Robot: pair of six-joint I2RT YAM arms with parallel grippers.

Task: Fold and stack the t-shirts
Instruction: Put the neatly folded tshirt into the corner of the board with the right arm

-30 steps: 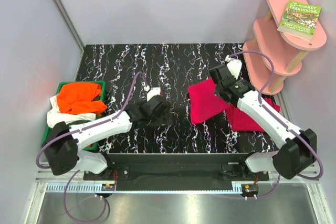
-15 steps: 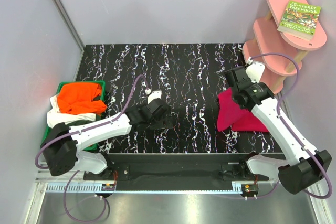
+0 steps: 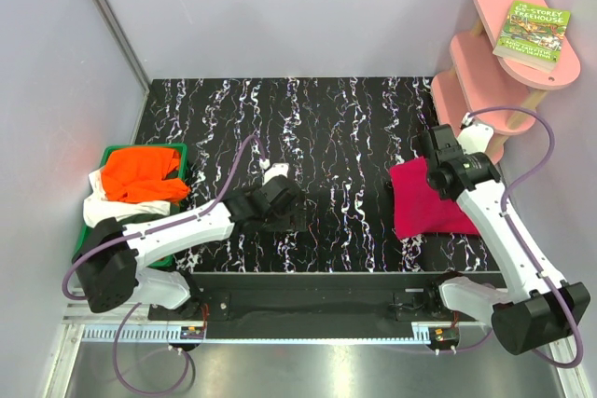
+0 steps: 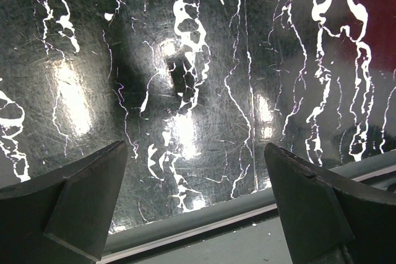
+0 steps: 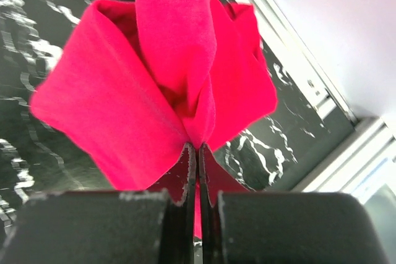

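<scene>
- Because our right pincer (image 5: 198,153) is squeezed tight on a pinch of the crimson-pink t-shirt (image 5: 124,109), the cloth puffs out in soft folds in the middle of that pincer's own view.
- When we look from above, that shirt is in the lower right of the frame. It lies on the counter (image 3: 317,118) just under the right pincer. Most of it seems to rest flat, and only the pinched part is held up.
- We think we hold it by one small bit so the rest can be laid down neatly as a folded piece. We cannot tell if another shirt lies under it.
- Our left pincer (image 4: 197,177) has its two fingers wide apart, with nothing between them. It hovers low over bare counter in the lower middle of the top view, well apart from the crimson-pink shirt. We guess it sits there so it is out of the way.
- An orange t-shirt (image 3: 140,172) and a white t-shirt (image 3: 110,208) are bunched up in the green tray (image 3: 140,147) at the left of the frame, with the orange one on top. They look unfolded, so we think plenty of the job is left.
- A pink shelf (image 3: 485,90) with a book (image 3: 532,33) stands in the upper right, near our right arm. We should move with care so we do not bump it.
</scene>
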